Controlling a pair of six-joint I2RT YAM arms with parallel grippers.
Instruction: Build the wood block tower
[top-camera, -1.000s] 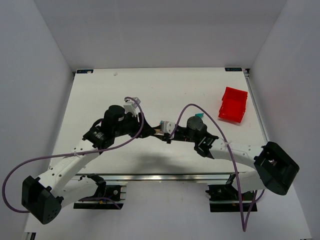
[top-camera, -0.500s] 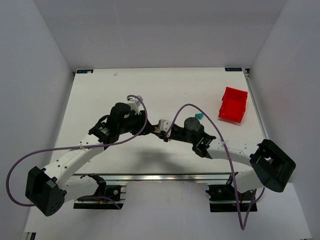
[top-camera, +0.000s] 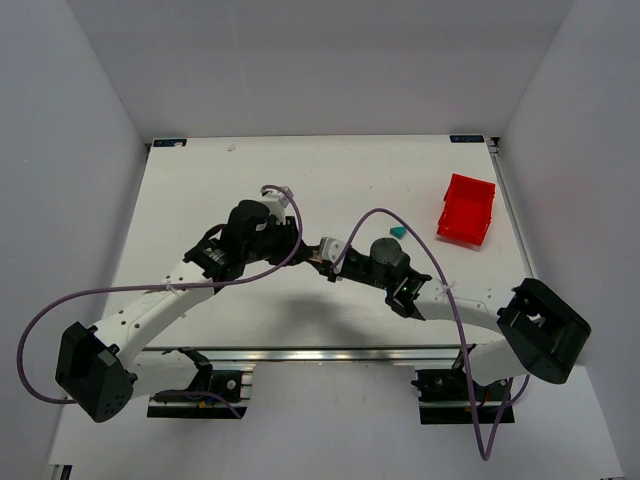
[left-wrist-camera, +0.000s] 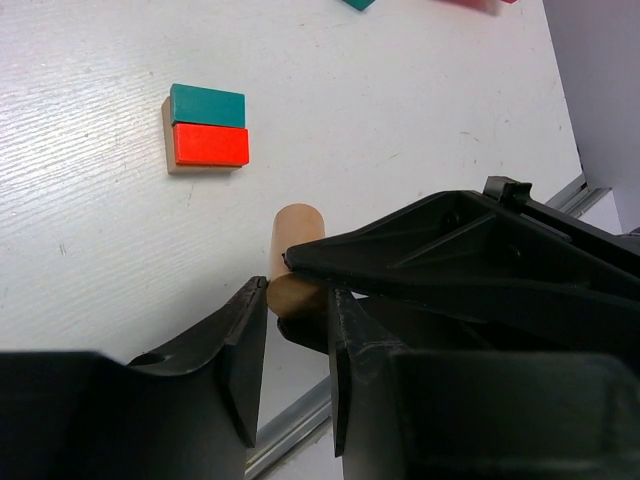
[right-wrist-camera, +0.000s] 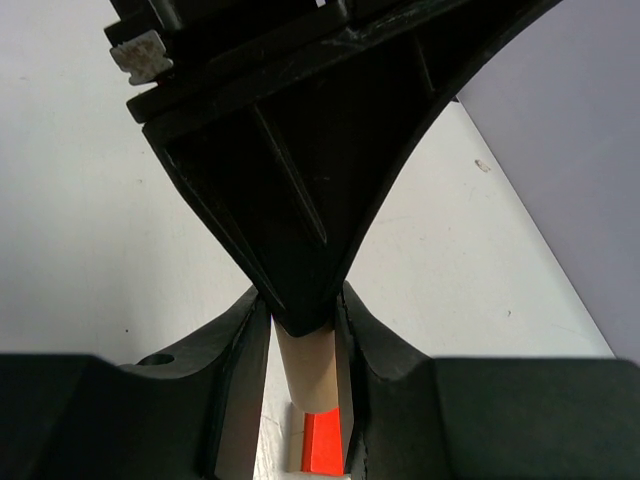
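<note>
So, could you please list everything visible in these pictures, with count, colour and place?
table: one, white, under everything.
bin: one, red, far right side.
loose block: one, teal, alone left of the bin.
wood block tower: one, tan, red and teal blocks touching, mid-table.
cylinder: one, tan, gripped near the tower.
left arm, right arm: two, white and black, meeting mid-table.
cables: two, purple, one along each arm.
left hand, right hand: two, black, both closed on the cylinder.
</note>
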